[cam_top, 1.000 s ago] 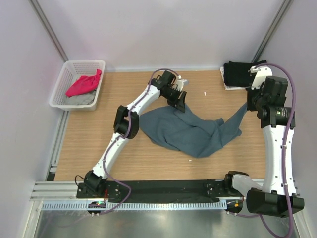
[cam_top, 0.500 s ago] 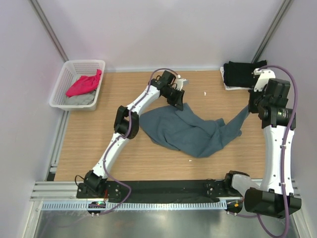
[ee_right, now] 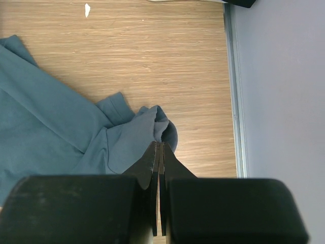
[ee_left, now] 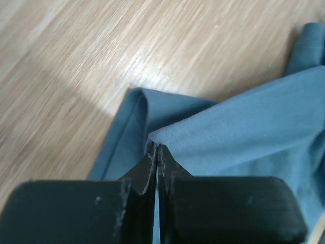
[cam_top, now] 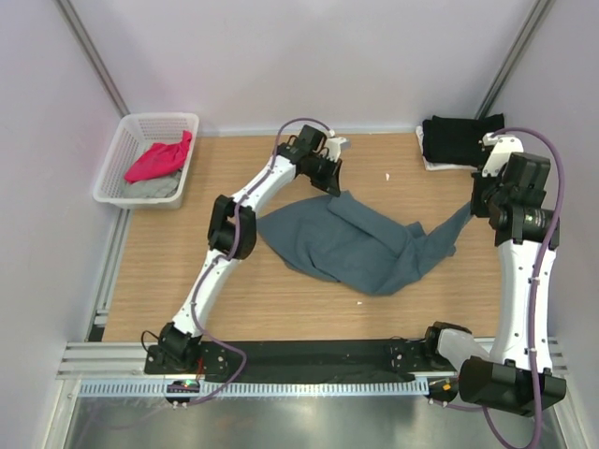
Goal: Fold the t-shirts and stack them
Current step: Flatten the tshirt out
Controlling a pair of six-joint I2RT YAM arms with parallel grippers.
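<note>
In the middle of the wooden table [cam_top: 168, 271] I have the slate blue-grey t-shirt [cam_top: 356, 248] lying rumpled and spread between my two arms. The left gripper [ee_left: 155, 148] sits at the shirt's far edge. Its two fingers are pressed together with hardly a slit between them, and a fold of the blue cloth is pinched at their tips. In the wrist view the hem just beside that fold curls over onto the wood. The right gripper [ee_right: 159, 146] is over by the right side of the table, its fingers likewise closed tight. They nip a bunched corner of the same shirt, which stretches toward them as a narrow strip in the overhead view. The black t-shirt [cam_top: 459, 138] lies folded in the far right corner, well apart from the blue one. In the far left corner stands the white mesh basket [cam_top: 114, 159], with the magenta-pink t-shirt [cam_top: 157, 159] heaped on top of the light grey t-shirt [cam_top: 154, 189] inside it.
</note>
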